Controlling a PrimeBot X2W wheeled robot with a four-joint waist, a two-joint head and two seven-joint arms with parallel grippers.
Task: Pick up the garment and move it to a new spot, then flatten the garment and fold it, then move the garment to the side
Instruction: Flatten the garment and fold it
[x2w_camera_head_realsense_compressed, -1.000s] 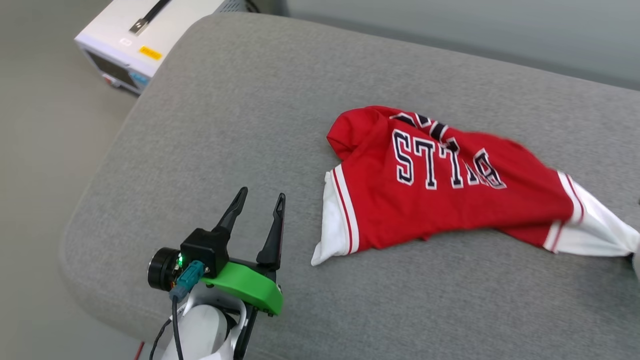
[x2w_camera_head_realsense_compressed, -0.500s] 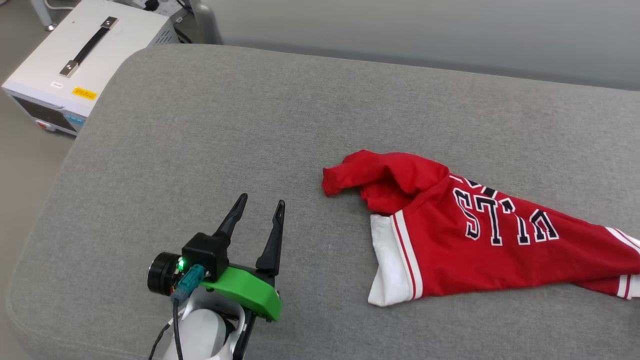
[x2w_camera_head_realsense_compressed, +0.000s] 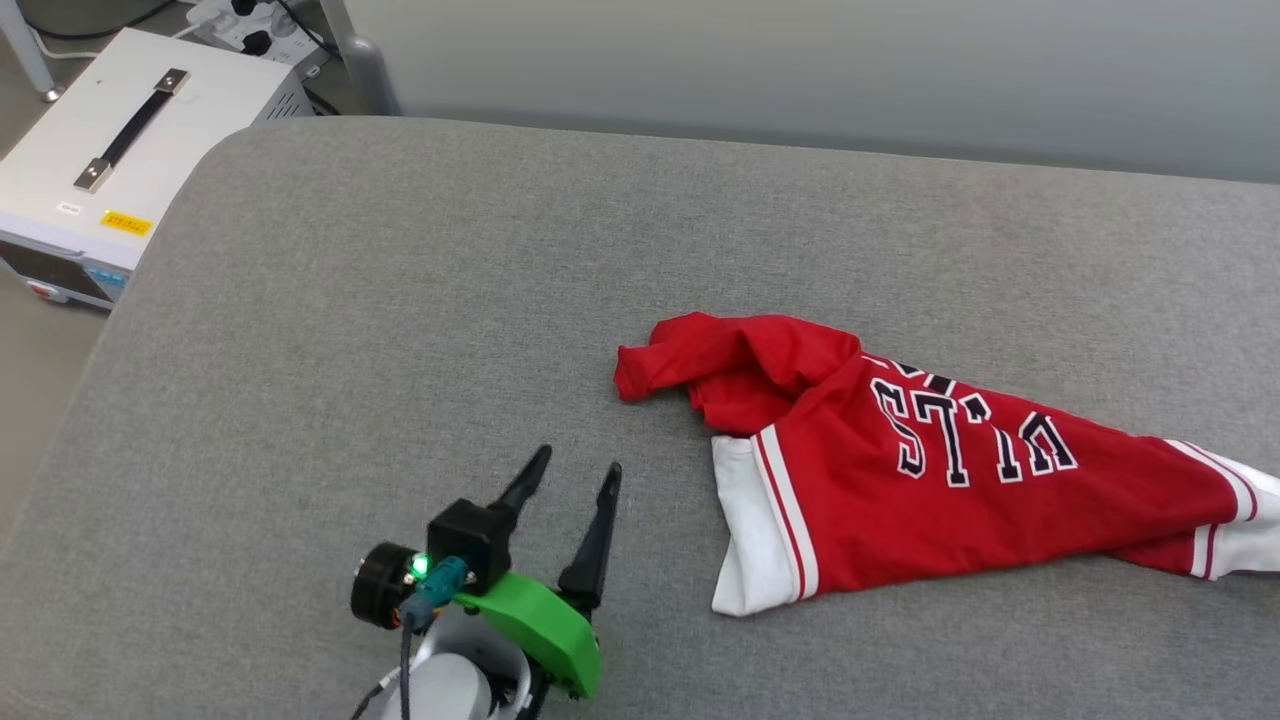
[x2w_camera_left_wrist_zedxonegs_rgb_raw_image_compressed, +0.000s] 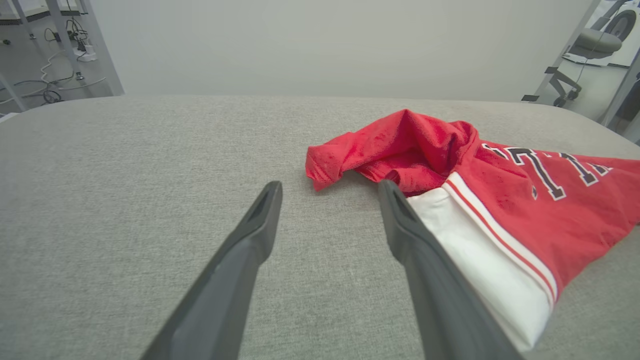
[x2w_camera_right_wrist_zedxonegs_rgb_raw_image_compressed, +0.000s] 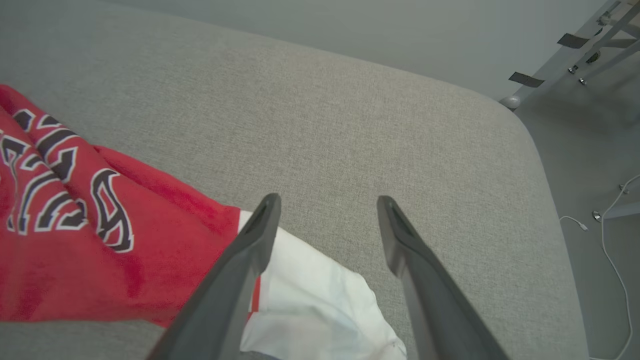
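While left fingers and right fingers stand wide, garment rumpled, red, white sleeves, black lettering

Your left gripper, two long dark fingers on a green plastic wrist bracket, sits low in the head view, fingers spread apart and leaning slightly right. Your right gripper has its dark fingers parted too.
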